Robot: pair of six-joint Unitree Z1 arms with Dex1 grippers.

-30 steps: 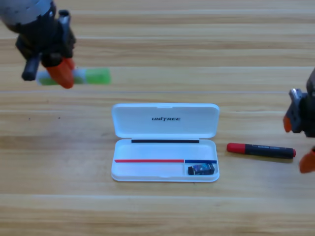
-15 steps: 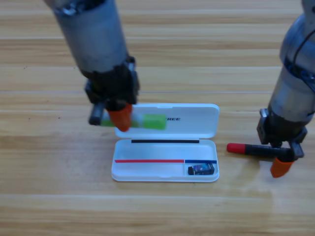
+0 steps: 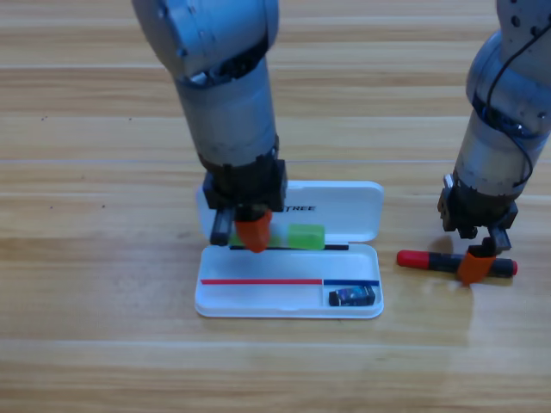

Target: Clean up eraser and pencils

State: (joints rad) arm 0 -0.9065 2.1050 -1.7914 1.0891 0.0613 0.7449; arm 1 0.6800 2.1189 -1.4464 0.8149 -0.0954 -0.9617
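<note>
My left gripper [image 3: 250, 231] is shut on the light green pencil [image 3: 303, 237] and holds it lying across the hinge line of the open white case [image 3: 258, 303]. Part of that pencil is hidden behind the gripper. The eraser [image 3: 351, 297], a small black and blue block, lies in the case's lower right compartment. On the table right of the case lies the black pencil with a red cap [image 3: 430, 261]. My right gripper [image 3: 479, 258] has come down over its right half, with one orange jaw showing in front of the barrel.
The case's lid [image 3: 344, 209] lies flat behind the tray. Both grey arms reach down from the top, the left one over the middle of the table, the right one near the right edge.
The left gripper carried the green pencil right and down from above the table left of the case to the case's hinge. The right gripper lowered onto the black pencil.
</note>
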